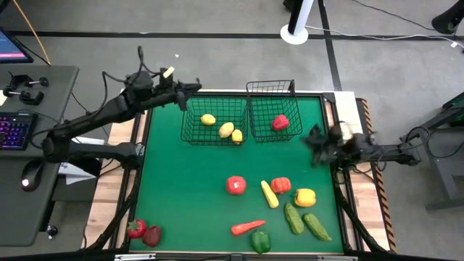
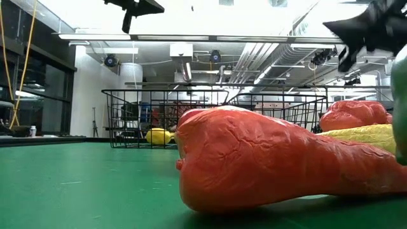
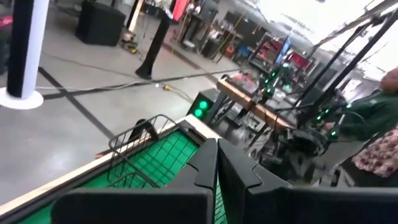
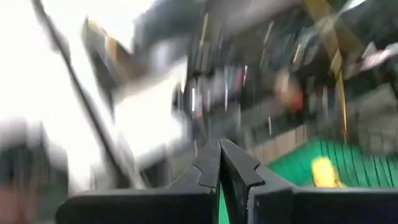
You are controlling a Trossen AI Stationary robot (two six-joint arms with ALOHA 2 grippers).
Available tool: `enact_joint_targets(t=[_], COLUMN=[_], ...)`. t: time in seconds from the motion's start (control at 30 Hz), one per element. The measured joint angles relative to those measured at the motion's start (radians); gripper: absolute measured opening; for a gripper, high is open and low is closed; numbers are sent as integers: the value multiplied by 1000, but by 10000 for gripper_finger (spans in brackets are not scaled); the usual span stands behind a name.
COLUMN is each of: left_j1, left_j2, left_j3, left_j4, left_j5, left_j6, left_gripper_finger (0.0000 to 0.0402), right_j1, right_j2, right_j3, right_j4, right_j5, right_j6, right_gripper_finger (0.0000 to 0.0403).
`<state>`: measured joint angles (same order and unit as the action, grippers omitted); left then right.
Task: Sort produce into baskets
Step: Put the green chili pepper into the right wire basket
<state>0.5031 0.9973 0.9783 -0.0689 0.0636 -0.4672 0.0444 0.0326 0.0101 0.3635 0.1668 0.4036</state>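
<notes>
From where I stand, the left pincer point(image 1: 194, 88) hangs closed and empty beside the left basket point(image 1: 190, 125) holding two lemons point(image 1: 226, 130) and a potato, the right basket point(image 1: 254, 116) has one red piece point(image 1: 280, 122), and below the closed, empty right pincer point(image 1: 315, 140) most produce point(image 1: 270, 193) awaits on the surface point(image 1: 188, 196).

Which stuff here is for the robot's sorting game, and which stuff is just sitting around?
For the game:
- left basket with two lemons and a potato
- right basket with one red piece
- loose produce on the mat: tomato, yellow pepper, cucumbers, carrot
- left claw and right claw, both shut, empty

Just sitting around:
- keyboard
- mouse
</notes>
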Motion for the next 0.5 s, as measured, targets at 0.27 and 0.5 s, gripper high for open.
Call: enact_joint_targets(t=[0.27,0.5], left_j1=[2,48], left_j2=[-14,-14], left_j3=[-13,-13], left_j4=[23,46], left_j5=[-10,-23], left_j6=[2,46], left_gripper_finger=[0,0], right_j1=[-6,-7], right_j2=[20,233], right_j3=[20,265], right_j4=[390,-208], right_j5=[569,346], right_j6=[272,517], right_gripper_finger=[0,0])
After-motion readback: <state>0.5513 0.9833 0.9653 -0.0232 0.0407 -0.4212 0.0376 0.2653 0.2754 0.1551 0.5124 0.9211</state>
